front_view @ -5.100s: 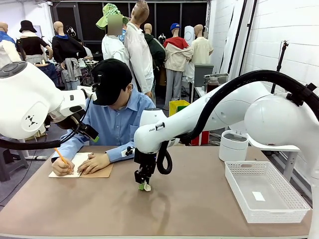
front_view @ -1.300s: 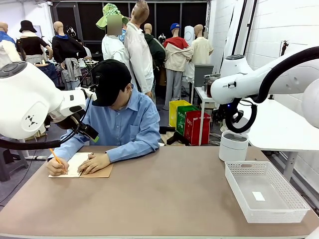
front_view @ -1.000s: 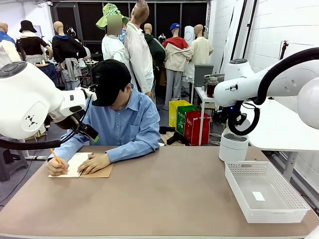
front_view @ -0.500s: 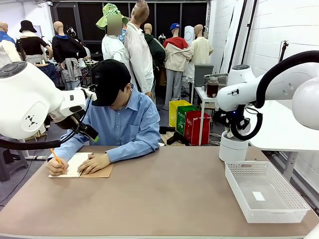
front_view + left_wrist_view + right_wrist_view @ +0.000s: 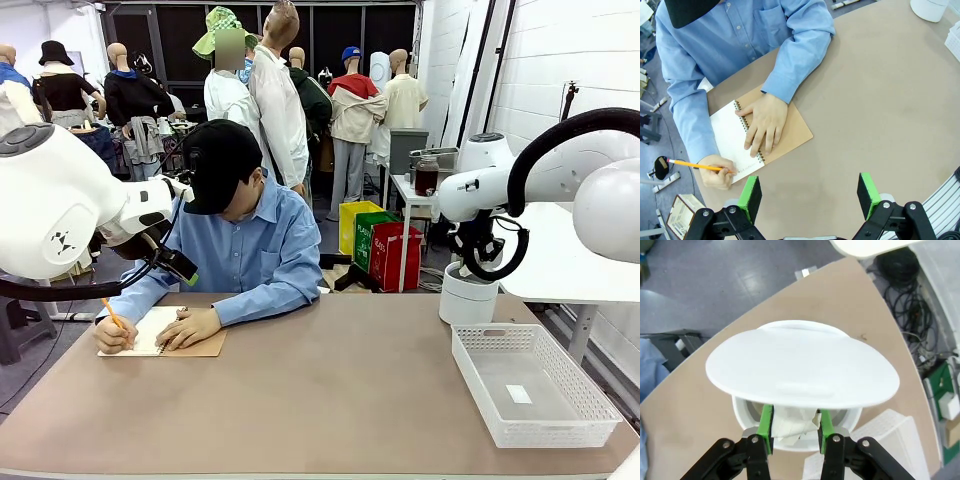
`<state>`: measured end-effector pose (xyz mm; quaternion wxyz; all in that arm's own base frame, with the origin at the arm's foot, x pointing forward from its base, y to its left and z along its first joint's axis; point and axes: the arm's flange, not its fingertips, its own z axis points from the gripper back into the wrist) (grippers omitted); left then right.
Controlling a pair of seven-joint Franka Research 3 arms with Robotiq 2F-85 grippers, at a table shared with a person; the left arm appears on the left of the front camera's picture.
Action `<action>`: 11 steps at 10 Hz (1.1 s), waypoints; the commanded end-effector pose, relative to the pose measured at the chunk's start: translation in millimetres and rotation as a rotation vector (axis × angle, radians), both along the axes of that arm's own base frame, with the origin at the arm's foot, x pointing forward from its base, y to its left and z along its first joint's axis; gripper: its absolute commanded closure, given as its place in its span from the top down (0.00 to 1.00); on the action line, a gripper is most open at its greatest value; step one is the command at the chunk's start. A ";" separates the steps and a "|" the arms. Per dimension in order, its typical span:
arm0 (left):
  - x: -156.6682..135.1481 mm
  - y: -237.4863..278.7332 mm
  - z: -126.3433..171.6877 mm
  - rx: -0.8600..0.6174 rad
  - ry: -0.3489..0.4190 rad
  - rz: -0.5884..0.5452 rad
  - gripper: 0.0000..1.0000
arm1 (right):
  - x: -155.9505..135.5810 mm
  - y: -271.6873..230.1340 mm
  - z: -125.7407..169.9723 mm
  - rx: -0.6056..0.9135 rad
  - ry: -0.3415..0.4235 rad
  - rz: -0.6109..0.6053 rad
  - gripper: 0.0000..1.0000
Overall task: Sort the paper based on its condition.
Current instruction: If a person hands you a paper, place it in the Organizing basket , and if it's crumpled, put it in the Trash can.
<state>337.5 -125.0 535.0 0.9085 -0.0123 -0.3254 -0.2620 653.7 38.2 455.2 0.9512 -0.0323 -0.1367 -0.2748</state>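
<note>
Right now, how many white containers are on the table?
2. A round bin stands at the far right; a perforated basket sits in front of it, at the near right. None seems hidden.

Paper [image 5: 792, 427] at bin [image 5: 468, 293], behind basket [image 5: 550, 432] — notebook [image 5: 150, 335] far left.

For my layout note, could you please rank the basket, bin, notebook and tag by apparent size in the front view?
1. basket
2. notebook and bin: too alike to rank; the notebook lies flat, partly covered
3. tag
</note>
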 end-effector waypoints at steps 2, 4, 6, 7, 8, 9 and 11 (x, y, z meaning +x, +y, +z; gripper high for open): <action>-0.3 0.5 -0.5 0.002 0.006 0.000 1.00 | 17.0 -3.9 0.7 0.023 0.036 -0.008 0.42; -0.3 0.5 -0.5 0.002 0.006 0.000 1.00 | 19.4 -4.8 -0.3 0.032 0.048 -0.009 0.42; -0.3 0.5 -0.5 0.002 0.006 0.000 1.00 | 20.9 -4.9 -1.5 0.046 0.063 -0.010 0.69; -0.3 0.5 -0.5 0.002 0.006 0.000 1.00 | 20.8 -5.0 -1.4 0.044 0.064 -0.014 0.89; -0.3 0.5 -0.5 0.002 0.006 0.000 1.00 | 18.7 -6.9 1.5 0.048 0.054 -0.022 1.00; -0.3 0.5 -0.5 0.002 0.006 0.000 1.00 | 16.9 -8.0 4.6 0.055 0.049 -0.024 1.00; -0.3 0.5 -0.5 0.002 0.006 0.000 1.00 | 12.1 -6.4 10.4 0.075 0.044 -0.028 1.00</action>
